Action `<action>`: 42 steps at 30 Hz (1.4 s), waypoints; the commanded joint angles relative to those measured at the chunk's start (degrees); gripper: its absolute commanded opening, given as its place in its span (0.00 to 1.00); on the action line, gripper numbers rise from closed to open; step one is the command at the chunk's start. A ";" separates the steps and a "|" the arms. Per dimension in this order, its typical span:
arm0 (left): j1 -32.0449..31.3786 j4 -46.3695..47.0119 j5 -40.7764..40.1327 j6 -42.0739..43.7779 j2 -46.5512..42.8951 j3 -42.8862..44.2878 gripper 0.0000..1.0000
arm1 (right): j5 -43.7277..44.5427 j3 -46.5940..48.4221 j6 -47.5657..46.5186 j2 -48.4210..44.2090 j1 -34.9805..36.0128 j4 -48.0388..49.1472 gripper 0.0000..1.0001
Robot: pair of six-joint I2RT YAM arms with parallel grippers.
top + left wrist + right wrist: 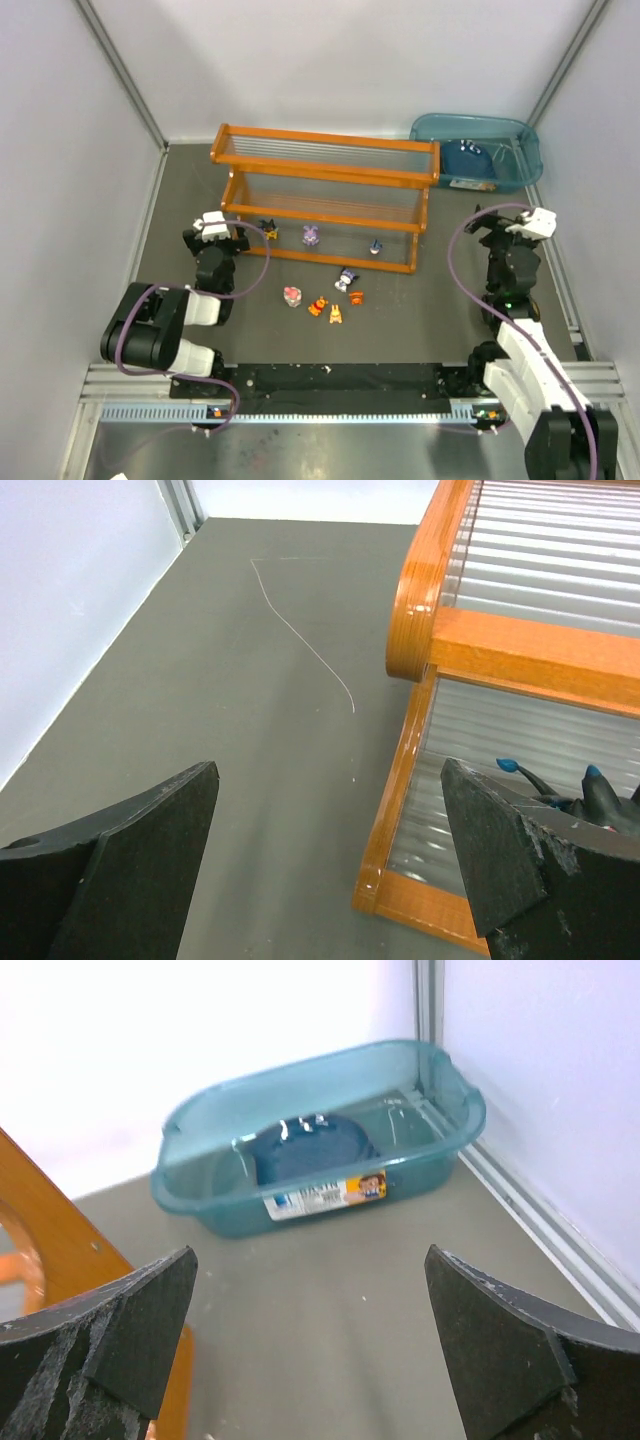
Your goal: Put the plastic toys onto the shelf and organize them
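Left gripper [330,815] by shelf [320,143] left end and right gripper [310,1300] facing bin [420,1165] both wide open, empty; three toys [311,235] on bottom tier, five on worktop [440,320] in front.

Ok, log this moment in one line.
left gripper open, empty | right gripper open, empty | shelf: three toys | table: five toys

A robotics lab test cell.
White panel walls [60,150] enclose a dark grey tabletop [400,320] at nine, twelve and three o'clock; a slotted aluminium rail [105,385] at six o'clock carries the left arm [160,325] and right arm [525,365].
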 commanded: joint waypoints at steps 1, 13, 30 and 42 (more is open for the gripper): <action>0.09 4.56 0.84 1.03 -3.37 -2.11 0.99 | 3.48 5.25 9.41 -7.59 0.46 -19.06 0.99; -1.58 -43.66 -0.77 -12.05 -38.60 8.25 0.99 | -10.13 13.96 17.59 -7.70 0.54 -36.66 0.99; -51.82 -66.53 -27.68 -25.67 -49.00 6.67 0.99 | -7.34 14.75 15.66 -20.18 17.49 -52.75 0.99; -84.89 -110.24 -53.38 -82.22 -6.05 32.47 0.96 | -4.87 12.46 15.66 -24.39 19.79 -55.39 0.99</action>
